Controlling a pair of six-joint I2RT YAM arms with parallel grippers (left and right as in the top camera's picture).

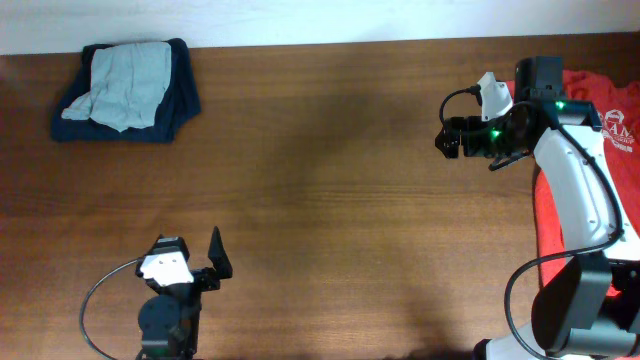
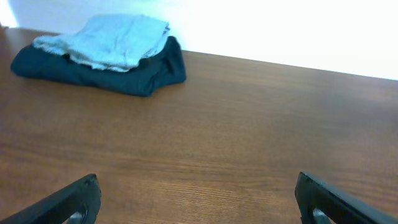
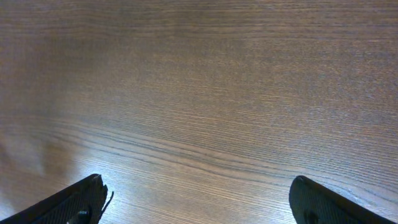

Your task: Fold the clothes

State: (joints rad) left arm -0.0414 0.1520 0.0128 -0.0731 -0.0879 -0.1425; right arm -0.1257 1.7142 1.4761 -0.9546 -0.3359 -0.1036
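1. The left tool [image 1: 190,252] stood with its jaws spread wide and nothing between them; in the left wrist view its two dark fingers [image 2: 69,202] framed only bare wood.
2. The right tool [image 1: 442,138] was likewise fully spread and held nothing, its fingers [image 3: 68,202] set over the wood grain of the table [image 1: 330,200].
3. A pale blue-grey T-shirt [image 1: 128,82], folded into a loose bundle, lay far ahead of the left tool and off to its left, well apart from it, near the far edge of the table.
4. That T-shirt rested on top of a folded dark navy garment [image 1: 182,98], which showed around its edges on the near side and on the side toward the right tool.
5. A coral-red T-shirt [image 1: 548,225] lay spread out behind the right tool, beneath the right arm, along the table's right edge.
6. Its white chest print [image 1: 620,132] showed just behind the arm's wrist, partly cut off by the edge of the overhead view.
7. Neither tool touched any garment.
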